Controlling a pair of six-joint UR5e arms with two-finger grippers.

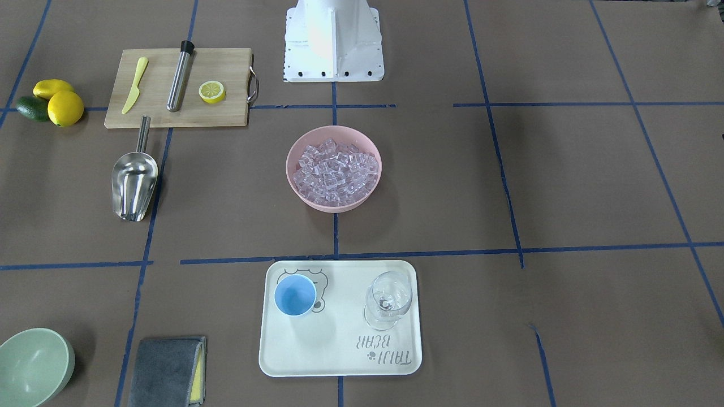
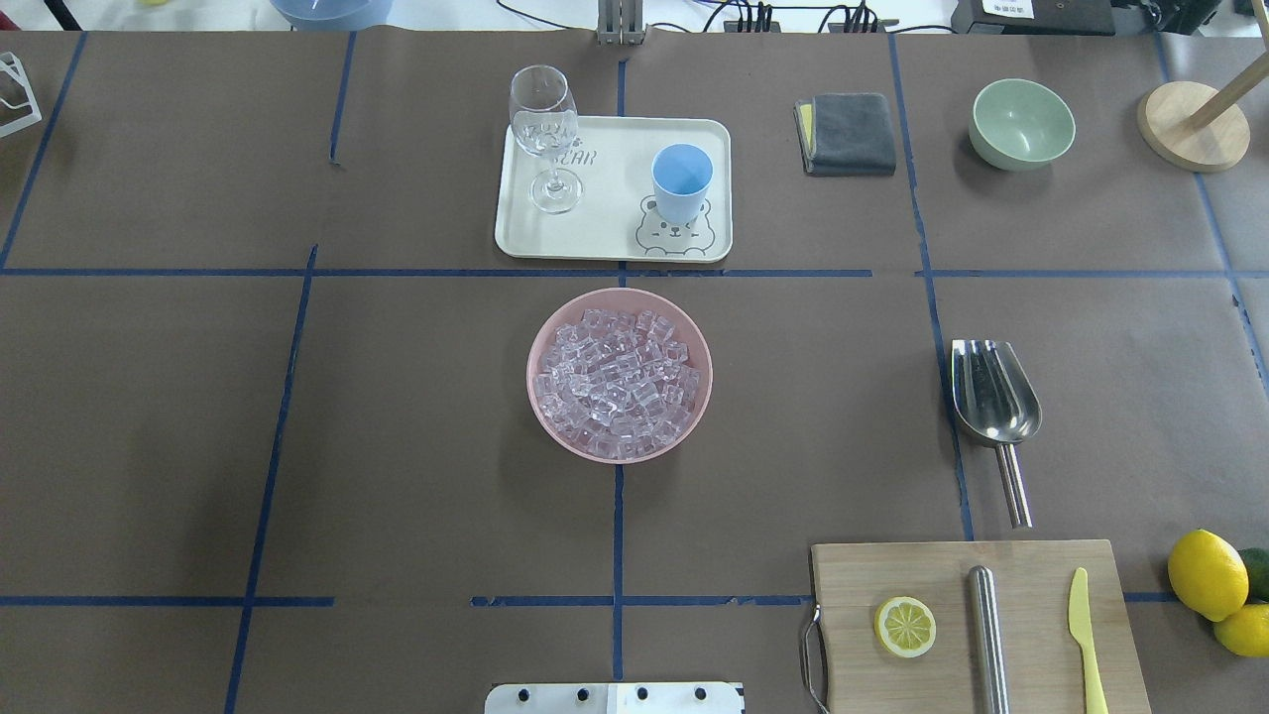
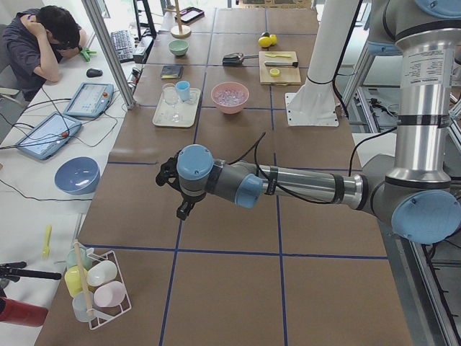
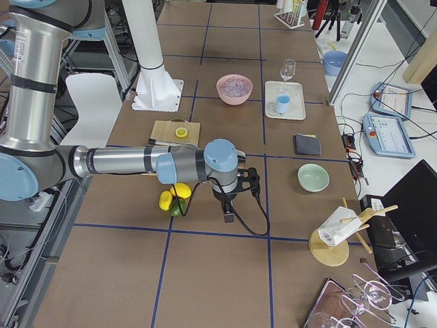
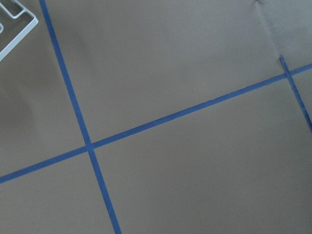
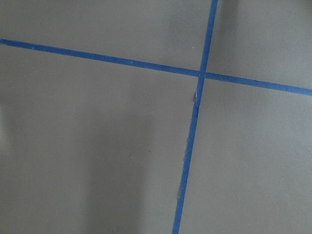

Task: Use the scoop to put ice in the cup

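Note:
The ice [image 1: 334, 169] fills a pink bowl [image 2: 555, 337] at the table's middle. Behind it, the light-blue cup [image 2: 682, 181] stands upright on a cream tray [image 2: 605, 243]. The steel scoop [image 2: 991, 392] lies flat on the table on the overhead view's right, with its handle toward the cutting board. Both arms are far from these things. My left gripper [image 3: 184, 210] hangs over bare table near the left end; it is open. My right gripper [image 4: 227, 213] hangs over the table near the lemons [image 4: 174, 195]; it is open too. Both wrist views show brown table and blue tape, and the left one also the corner of a white rack.
A clear stemmed glass [image 2: 543, 134] shares the tray. A cutting board [image 2: 942, 585] holds a lemon slice, a steel cylinder and a yellow knife. A grey cloth [image 2: 848, 134], a green bowl [image 2: 1021, 124] and a wooden stand [image 2: 1190, 124] lie at the far right. A person [image 3: 43, 43] sits at a side desk.

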